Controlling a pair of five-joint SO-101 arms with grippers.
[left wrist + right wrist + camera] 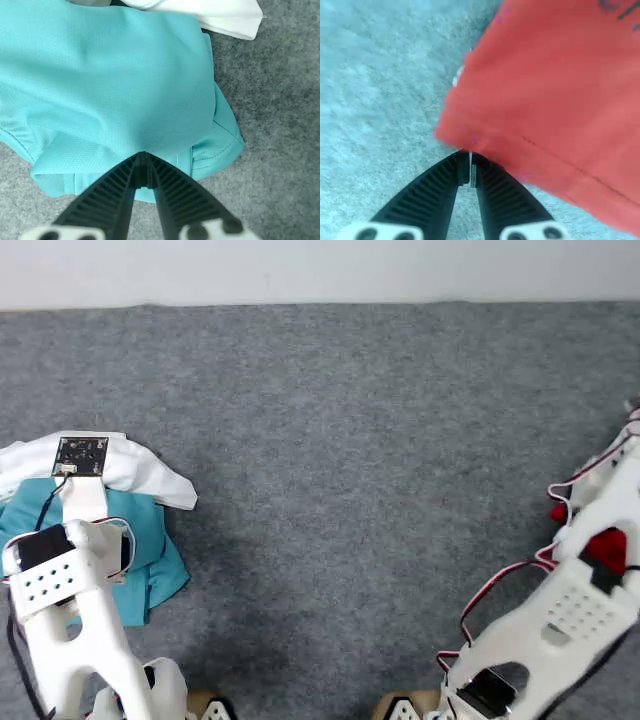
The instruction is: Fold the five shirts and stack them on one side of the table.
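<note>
A teal shirt [160, 575] lies folded at the table's left side, with a white shirt [140, 470] just behind it and partly overlapping it. My left gripper [145, 156] is shut, its tips hovering over the near part of the teal shirt [125, 85]; the white shirt [220, 15] shows past its far edge. At the right side, my right gripper [470, 156] is shut on the hem of a red shirt [555, 100]. A little of that red shirt [608, 548] peeks out from behind the right arm [560, 625].
The grey carpeted table top [380, 440] stretches bare between the two arms, back to a white wall [320, 270]. The left arm [80, 600] covers part of the teal shirt from above.
</note>
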